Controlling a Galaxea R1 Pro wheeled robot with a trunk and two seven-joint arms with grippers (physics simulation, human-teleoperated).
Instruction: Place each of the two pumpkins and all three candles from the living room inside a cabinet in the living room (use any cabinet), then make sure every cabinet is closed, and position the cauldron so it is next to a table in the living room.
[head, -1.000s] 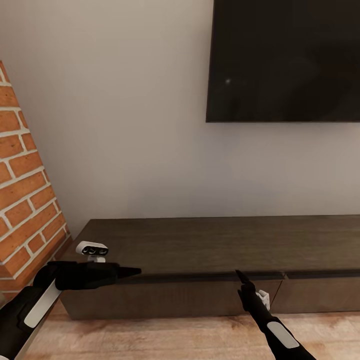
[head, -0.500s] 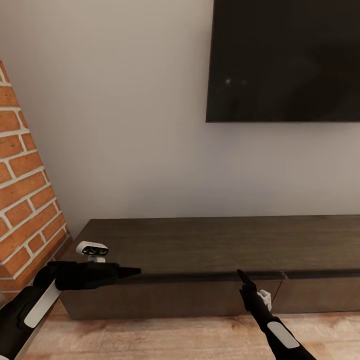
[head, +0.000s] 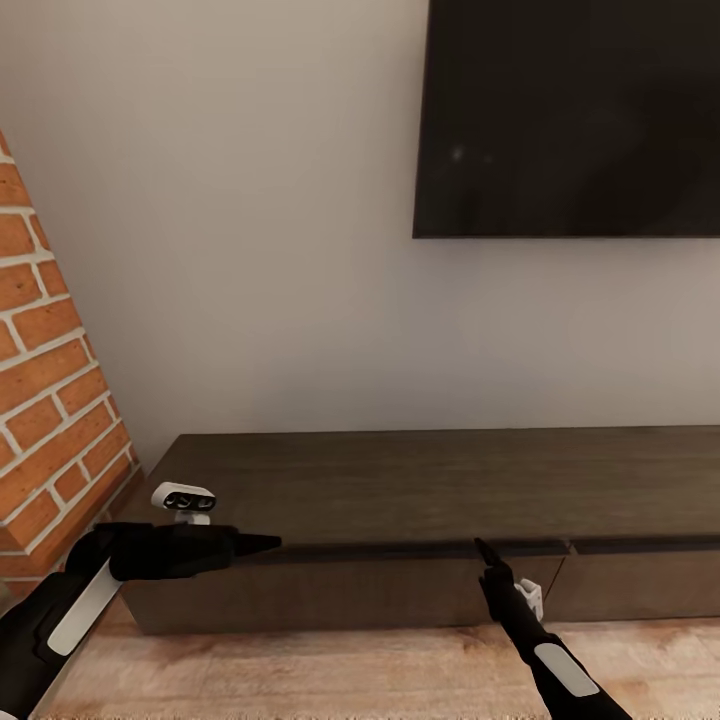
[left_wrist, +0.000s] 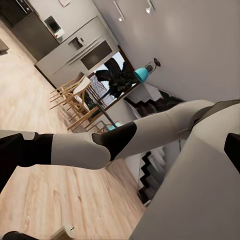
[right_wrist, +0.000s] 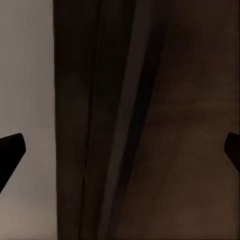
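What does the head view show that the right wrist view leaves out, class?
Head view alone: the black wall-mounted screen, the red brick fireplace side, the pale wooden floor, and the left pincer.

Right wrist view alone: the right pincer's two black fingertips spread wide apart.

Both: the long dark brown wooden cabinet and the right pincer.

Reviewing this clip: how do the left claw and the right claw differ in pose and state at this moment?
The left claw lies level, pointing sideways along the cabinet's front edge; the right claw points away from the robot at that edge. The left claw's fingers stand wide apart; the right claw's fingers also stand wide apart in the right wrist view. Both are black, empty and near the cabinet's top front edge.
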